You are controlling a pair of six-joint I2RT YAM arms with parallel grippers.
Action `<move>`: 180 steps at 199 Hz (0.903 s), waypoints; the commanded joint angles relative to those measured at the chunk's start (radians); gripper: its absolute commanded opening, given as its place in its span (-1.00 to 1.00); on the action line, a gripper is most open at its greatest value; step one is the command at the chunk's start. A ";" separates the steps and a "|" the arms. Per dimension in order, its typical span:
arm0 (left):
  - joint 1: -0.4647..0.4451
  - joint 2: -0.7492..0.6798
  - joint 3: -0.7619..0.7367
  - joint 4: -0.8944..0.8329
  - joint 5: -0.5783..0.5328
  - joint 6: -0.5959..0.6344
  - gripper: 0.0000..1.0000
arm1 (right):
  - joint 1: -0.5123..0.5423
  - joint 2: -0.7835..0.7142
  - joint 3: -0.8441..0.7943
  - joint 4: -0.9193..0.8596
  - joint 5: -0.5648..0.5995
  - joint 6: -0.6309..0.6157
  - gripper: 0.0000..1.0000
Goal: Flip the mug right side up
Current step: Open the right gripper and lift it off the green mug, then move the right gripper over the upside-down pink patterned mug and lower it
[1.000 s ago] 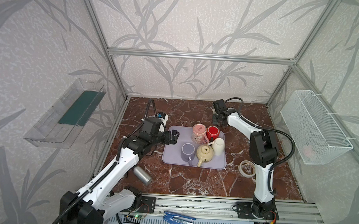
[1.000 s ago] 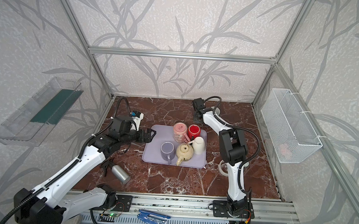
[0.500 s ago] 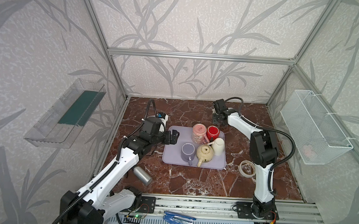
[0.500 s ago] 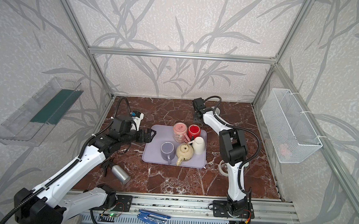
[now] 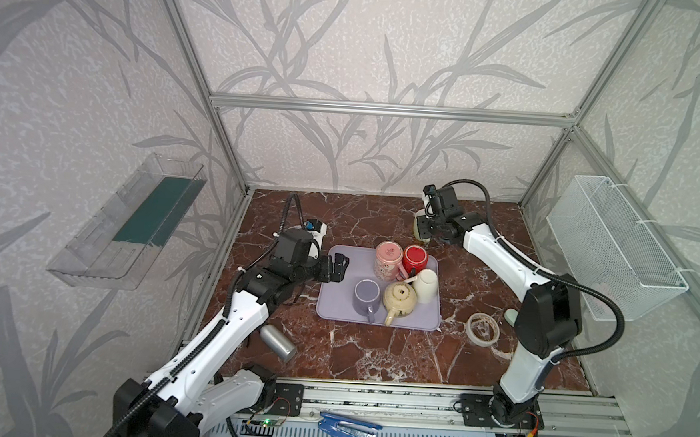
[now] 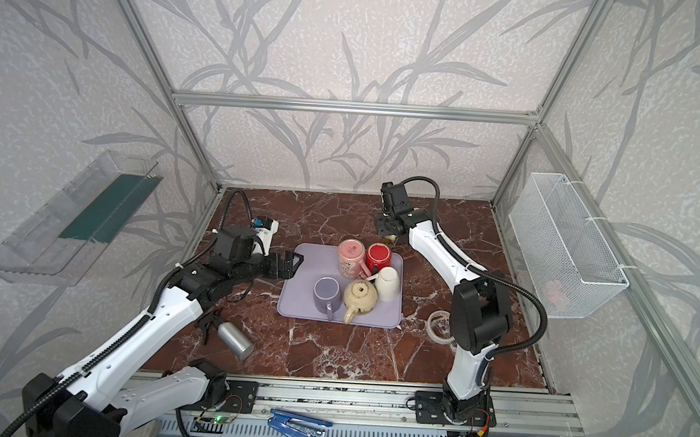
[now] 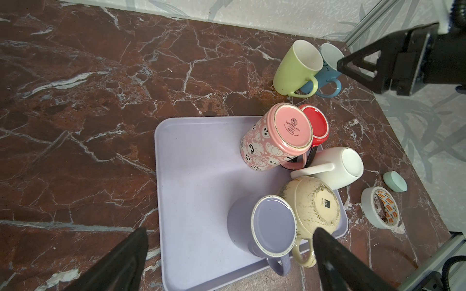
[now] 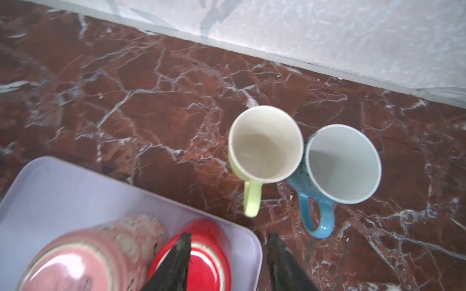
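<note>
Top views first. In both top views the right gripper (image 5: 423,233) (image 6: 386,230) hangs low over the far side of the marble table (image 5: 373,354), just behind the lilac tray (image 5: 336,306). In a top view the green mug (image 5: 417,228) shows only as a pale sliver beside this gripper, on the table and off the tray. The left gripper (image 5: 335,268) sits at the tray's left edge, jaws spread wide and empty.

Left wrist view: the green mug (image 7: 295,68) stands mouth up on the table, its handle turned toward the tray. It touches a blue mug (image 7: 327,75), also mouth up. The right gripper (image 7: 340,66) hovers over the blue mug's rim, just beside the green one and clear of it. On the tray, the pink mug (image 7: 277,136), red mug (image 7: 317,123), white mug (image 7: 338,166), purple mug (image 7: 272,224) and cream mug (image 7: 312,201) all sit bottom up.

Right wrist view: the camera looks straight down into the green mug (image 8: 264,146) and the blue mug (image 8: 343,163), whose rims touch. The right gripper (image 8: 230,235) has let go: its dark fingers (image 8: 180,257) stand apart with nothing between them. The green handle lies just beyond the tips, not touching.
</note>
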 commanded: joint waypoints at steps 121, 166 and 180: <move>-0.003 -0.067 -0.008 -0.032 -0.043 0.028 0.99 | 0.154 -0.116 -0.214 -0.028 -0.221 -0.080 0.05; -0.004 -0.067 -0.009 -0.031 -0.038 0.029 0.99 | 0.169 -0.037 -0.194 -0.024 -0.218 -0.072 0.07; -0.003 -0.069 -0.010 -0.032 -0.040 0.029 0.99 | 0.171 -0.015 -0.190 -0.015 -0.214 -0.069 0.10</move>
